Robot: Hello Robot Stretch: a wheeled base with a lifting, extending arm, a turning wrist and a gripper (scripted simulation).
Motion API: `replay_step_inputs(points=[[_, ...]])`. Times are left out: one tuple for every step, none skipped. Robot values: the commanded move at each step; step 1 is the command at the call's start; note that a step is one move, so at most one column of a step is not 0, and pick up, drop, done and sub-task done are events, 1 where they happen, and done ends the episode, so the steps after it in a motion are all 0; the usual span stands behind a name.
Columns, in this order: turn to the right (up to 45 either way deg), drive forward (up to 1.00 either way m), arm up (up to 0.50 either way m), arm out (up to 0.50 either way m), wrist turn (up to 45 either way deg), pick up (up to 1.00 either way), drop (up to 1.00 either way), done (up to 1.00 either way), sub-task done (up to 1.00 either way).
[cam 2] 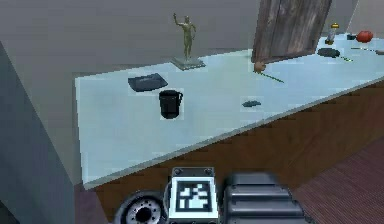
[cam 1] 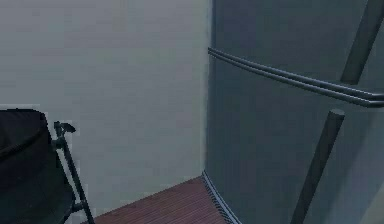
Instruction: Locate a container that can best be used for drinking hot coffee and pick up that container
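The small black cylindrical mug (cam 2: 171, 103) stands upright, mouth up, a little left of the centre of the arm side view. It is on the long pale blue-white countertop (cam 2: 120, 135) with a brown wooden front. We judge it the best candidate for hot coffee, since nothing else on the counter is cup-shaped. Bare top lies all round it, which should leave room for an approach. Its handle faces right.

Just above and left of the mug lies a dark flat rectangular object (cam 2: 147, 81), near but not touching. Towards the top centre, a golden statue of a standing figure with 1 arm raised (cam 2: 186, 38) rests by the counter's far edge, set back as an ornament would be. Right of the mug lies a small dark blob (cam 2: 252, 102). Beyond it, a reddish-brown wooden slab (cam 2: 290, 30) rises at the upper right.

At the bottom edge, the gripper's dark body (cam 2: 146, 212) sits beside a white square with black marks (cam 2: 192, 197), well apart from the mug. We cannot make out its far end, so we cannot tell whether it holds anything.

In the forward view, a tall grey refrigerator with long bar handles (cam 1: 290, 130) stands at the right and a black chair-like frame (cam 1: 30, 165) at the lower left.

We find no brand, label or readable writing anywhere; the square's marks are a pattern, not words
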Motion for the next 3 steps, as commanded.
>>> replay_step_inputs(points=[[0.0, 0.00, 0.00, 0.46, 0.0, 0.00, 0.00, 0.00, 0.00], [0.0, 0.00, 0.00, 0.00, 45.0, 0.00, 0.00, 0.00, 0.00], [0.0, 0.00, 0.00, 0.00, 45.0, 0.00, 0.00, 0.00, 0.00]])
